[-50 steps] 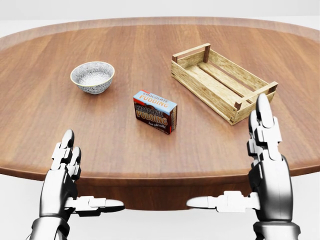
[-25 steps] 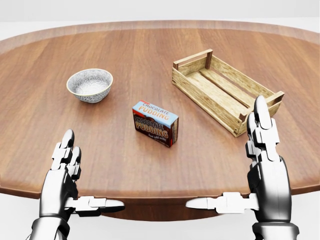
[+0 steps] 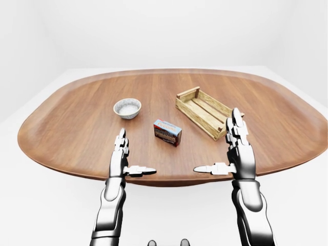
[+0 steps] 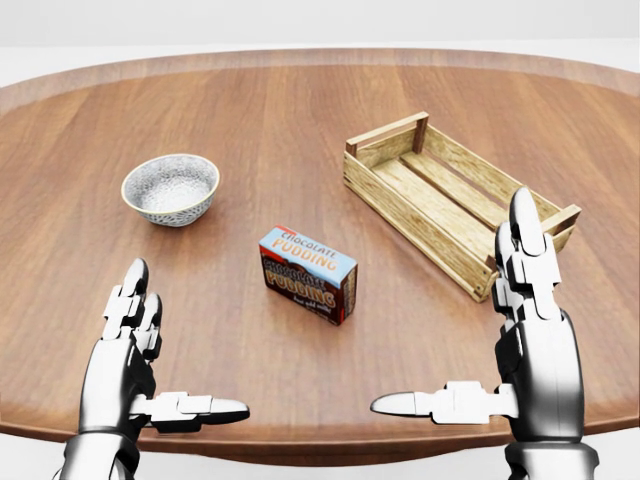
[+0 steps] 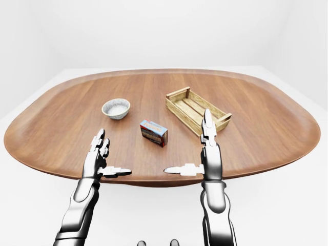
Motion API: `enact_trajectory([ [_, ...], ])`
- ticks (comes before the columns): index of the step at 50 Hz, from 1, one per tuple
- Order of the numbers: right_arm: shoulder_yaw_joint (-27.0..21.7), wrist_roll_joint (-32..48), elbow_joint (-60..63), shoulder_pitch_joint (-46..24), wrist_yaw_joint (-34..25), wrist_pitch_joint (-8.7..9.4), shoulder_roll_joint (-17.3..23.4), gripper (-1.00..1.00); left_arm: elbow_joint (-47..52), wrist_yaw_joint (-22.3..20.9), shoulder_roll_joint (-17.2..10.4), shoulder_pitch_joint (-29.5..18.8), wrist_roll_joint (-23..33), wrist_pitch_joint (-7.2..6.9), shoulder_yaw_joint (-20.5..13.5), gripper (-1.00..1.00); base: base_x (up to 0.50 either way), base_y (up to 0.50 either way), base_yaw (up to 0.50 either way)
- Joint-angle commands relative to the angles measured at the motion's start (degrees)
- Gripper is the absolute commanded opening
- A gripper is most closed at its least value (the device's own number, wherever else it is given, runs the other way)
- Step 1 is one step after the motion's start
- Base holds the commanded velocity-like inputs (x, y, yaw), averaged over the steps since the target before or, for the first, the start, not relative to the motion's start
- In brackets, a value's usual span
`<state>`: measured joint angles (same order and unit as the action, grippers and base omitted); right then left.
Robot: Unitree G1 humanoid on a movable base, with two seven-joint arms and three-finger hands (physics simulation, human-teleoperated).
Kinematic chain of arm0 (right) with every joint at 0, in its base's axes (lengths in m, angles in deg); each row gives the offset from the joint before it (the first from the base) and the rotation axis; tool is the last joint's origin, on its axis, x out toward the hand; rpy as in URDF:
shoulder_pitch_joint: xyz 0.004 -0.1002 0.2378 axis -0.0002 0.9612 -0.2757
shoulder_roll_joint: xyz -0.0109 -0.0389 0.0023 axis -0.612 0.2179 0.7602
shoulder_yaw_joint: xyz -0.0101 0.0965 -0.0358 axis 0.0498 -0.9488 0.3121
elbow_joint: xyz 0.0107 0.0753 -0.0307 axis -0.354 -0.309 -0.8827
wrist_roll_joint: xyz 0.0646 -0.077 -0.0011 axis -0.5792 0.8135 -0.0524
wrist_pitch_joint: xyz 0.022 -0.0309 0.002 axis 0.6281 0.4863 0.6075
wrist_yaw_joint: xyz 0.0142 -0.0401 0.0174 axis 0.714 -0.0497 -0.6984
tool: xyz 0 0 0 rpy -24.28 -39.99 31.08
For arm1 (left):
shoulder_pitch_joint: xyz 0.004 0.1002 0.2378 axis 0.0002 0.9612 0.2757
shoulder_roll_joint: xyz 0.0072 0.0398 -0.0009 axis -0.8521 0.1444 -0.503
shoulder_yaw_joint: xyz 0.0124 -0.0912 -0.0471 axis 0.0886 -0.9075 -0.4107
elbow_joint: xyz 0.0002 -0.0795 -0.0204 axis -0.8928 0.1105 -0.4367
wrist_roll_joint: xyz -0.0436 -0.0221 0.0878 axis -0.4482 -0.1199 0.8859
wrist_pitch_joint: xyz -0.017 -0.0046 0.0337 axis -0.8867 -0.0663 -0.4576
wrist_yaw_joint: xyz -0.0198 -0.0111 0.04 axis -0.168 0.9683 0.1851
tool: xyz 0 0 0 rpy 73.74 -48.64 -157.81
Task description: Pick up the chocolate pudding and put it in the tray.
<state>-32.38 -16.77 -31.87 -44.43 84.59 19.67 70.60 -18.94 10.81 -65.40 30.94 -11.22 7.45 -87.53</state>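
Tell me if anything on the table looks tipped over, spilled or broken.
Nothing stands out. The chocolate pudding box sits whole on the table, turned at a slight angle. The bowl is upright and the wooden tray looks intact and empty. No spills show.

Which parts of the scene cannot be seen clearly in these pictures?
- Slatted wooden tray: near-right corner hidden behind the silver right hand, head view.
- Blue-and-brown chocolate pudding box: small print unreadable; far sides face away.
- Patterned ceramic bowl: contents unclear.
- Oval wooden table: edges cut off, head view.
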Motion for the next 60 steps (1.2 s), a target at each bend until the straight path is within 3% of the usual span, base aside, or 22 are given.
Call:
enact_trajectory([
  [1, -0.24, -0.18, -0.37, -0.44, 0.22, 0.00, 0.04, 1.00, -0.19, 0.08, -0.03, -0.25, -0.15, -0.25, -0.09, 1.00, 0.19, -0.13, 0.00],
  [6, -0.15, -0.16, -0.35, -0.34, 0.21, 0.00, 0.05, 1.00, 0.51, 0.09, -0.02, -0.06, -0.13, -0.75, -0.01, 1.00, 0.19, -0.14, 0.00],
  [15, 0.10, -0.06, -0.45, -0.21, 0.01, 0.00, 0.08, 1.00, -0.25, -0.02, -0.04, -0.11, -0.04, 0.17, -0.01, 1.00, 0.19, -0.05, 0.00],
  [23, 0.18, 0.06, -0.41, -0.06, -0.19, 0.00, 0.14, 1.00, 0.05, -0.04, 0.01, 0.03, 0.07, 0.10, 0.09, 1.00, 0.19, 0.00, 0.00],
  [30, -0.01, -0.28, -1.35, -0.51, 0.04, 0.00, 0.06, 1.00, 0.13, 0.22, 0.03, -0.15, 0.03, -0.53, 0.02, 1.00, 0.23, 0.00, 0.00],
  [51, 0.26, -0.23, -0.92, -0.19, -0.44, 0.00, 0.11, 1.00, 1.03, 0.07, 0.03, 0.33, 0.25, -0.18, 0.13, 1.00, 0.27, 0.00, 0.00],
  [60, 0.28, -0.25, -1.08, -0.21, -0.45, 0.00, 0.10, 1.00, 0.87, 0.17, 0.00, 0.30, 0.56, 0.57, 0.07, 1.00, 0.27, 0.00, 0.00],
])
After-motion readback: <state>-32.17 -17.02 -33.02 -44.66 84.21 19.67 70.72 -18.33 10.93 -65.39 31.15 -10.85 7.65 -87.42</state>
